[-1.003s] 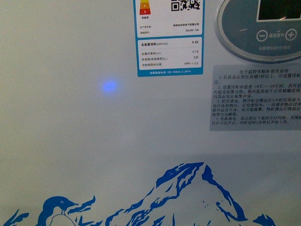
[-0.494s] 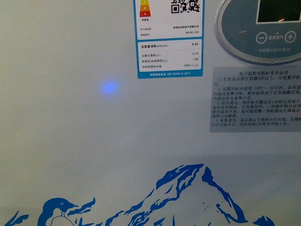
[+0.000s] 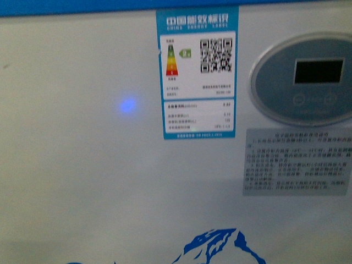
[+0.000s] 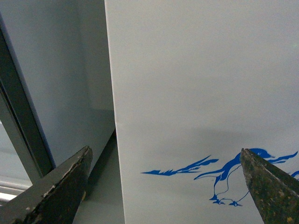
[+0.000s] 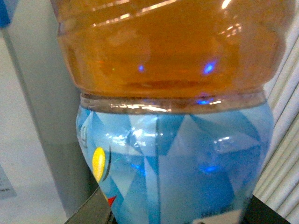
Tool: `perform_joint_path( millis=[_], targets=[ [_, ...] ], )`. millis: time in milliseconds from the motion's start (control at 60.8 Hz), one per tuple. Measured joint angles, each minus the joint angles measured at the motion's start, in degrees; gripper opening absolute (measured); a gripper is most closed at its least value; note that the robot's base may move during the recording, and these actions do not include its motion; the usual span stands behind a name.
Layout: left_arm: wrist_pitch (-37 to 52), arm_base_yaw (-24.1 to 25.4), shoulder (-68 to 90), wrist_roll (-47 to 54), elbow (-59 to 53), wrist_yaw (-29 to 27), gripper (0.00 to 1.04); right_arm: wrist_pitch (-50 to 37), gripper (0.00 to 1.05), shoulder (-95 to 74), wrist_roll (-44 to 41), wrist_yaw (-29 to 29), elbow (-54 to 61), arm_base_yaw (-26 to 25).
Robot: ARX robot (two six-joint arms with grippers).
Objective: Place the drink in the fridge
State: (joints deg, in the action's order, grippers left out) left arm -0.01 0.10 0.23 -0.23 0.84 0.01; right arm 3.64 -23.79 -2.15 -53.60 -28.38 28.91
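The fridge point(image 3: 82, 181) fills the front view: a white front wall with a blue rim along the top, an energy label point(image 3: 197, 74), a round grey control panel point(image 3: 308, 82) and a blue mountain decal at the bottom. My right gripper point(image 5: 173, 217) is shut on the drink point(image 5: 173, 93), a clear bottle of amber liquid with a blue label; its cap is out of view. My left gripper point(image 4: 166, 186) is open and empty, close to the fridge wall point(image 4: 196, 84) with the blue penguin decal point(image 4: 233, 179). The lids are not in view.
In the left wrist view a grey cabinet side point(image 4: 56, 79) stands beside the fridge with a narrow gap between them. A grey upright panel point(image 5: 46, 121) and white ribbed surface point(image 5: 285, 154) flank the bottle in the right wrist view.
The front view has shifted upward on the fridge: the blue rim and whole energy label now show, and the penguin decal has dropped out of frame.
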Motion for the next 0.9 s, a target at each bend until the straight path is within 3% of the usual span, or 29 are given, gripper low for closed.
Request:
perform_joint_path(
  millis=[905],
  targets=[
    [0.0, 0.0, 0.0, 0.0, 0.0, 0.04, 0.97, 0.0, 0.36, 0.0, 0.2, 0.0, -0.02, 0.0]
  ],
)
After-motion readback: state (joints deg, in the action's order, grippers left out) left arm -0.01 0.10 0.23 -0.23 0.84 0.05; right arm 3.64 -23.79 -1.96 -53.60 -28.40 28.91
